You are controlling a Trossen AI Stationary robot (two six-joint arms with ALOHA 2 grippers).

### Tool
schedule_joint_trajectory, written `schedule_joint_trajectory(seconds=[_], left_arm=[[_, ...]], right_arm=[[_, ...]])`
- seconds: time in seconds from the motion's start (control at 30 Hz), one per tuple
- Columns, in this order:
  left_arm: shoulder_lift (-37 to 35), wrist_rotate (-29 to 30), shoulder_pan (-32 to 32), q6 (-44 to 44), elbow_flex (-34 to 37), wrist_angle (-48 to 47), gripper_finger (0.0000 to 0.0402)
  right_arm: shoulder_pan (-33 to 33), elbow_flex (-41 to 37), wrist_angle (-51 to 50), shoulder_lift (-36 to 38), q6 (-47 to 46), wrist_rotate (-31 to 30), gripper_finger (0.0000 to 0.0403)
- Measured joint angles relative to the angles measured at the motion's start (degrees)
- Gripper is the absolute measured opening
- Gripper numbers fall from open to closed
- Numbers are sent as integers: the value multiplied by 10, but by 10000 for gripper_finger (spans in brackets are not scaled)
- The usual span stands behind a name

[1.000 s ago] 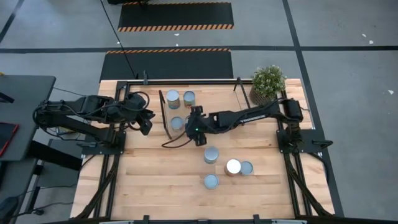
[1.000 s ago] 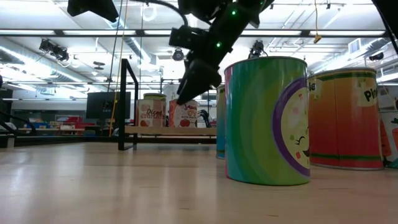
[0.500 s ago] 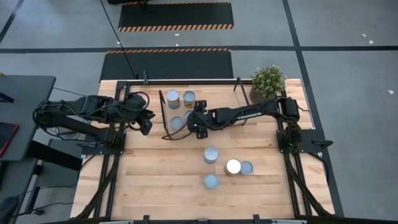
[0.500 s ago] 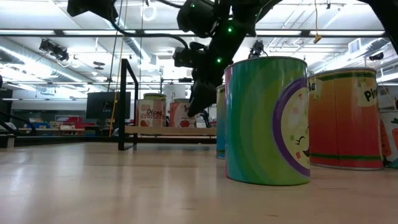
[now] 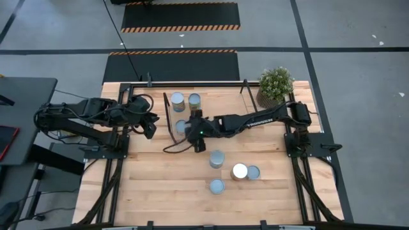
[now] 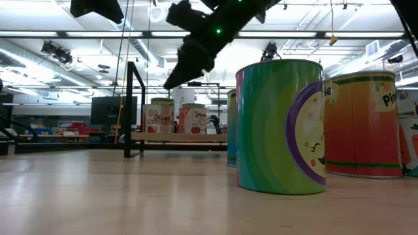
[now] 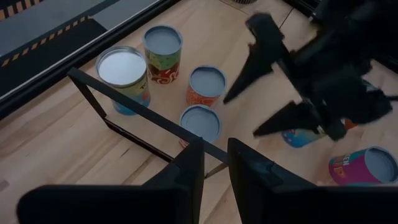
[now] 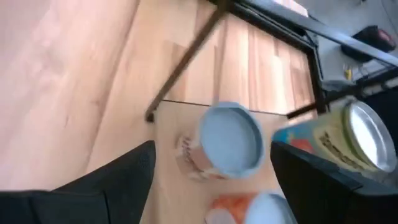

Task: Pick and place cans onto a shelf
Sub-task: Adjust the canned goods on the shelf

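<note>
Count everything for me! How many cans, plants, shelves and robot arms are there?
Cans: 8
Plant: 1
Shelf: 1
Arms: 2
Total: 12

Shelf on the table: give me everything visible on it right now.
The slanted light-wood shelf board sits toward the table's far side, left of centre, with thin black metal rod frames at its ends. Four small cans with pale round tops stand on it, labels orange-red, green and blue. The right hand hovers open just in front of it, touching nothing. The left hand waits off its left end.
</note>
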State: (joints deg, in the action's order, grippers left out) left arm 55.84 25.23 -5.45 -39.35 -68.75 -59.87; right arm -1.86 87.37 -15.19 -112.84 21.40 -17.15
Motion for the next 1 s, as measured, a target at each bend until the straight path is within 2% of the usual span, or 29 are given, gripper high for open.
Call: schedule_joint_trajectory(seconds=[0.17,0.23,0.4,0.57,1.0], left_arm=[[0,-4,0,0,0,1,78],[0,-7,0,0,0,3,78],[0,-7,0,-3,0,3,78],[0,-23,0,-4,0,1,78],[0,-26,0,-5,0,1,78]], right_arm=[[-8,0,67,-34,47,-27,325],[-8,-1,62,-45,65,-33,325],[-6,-1,105,-80,124,-87,324],[6,0,129,-101,128,-100,323],[45,0,129,-96,130,-135,322]])
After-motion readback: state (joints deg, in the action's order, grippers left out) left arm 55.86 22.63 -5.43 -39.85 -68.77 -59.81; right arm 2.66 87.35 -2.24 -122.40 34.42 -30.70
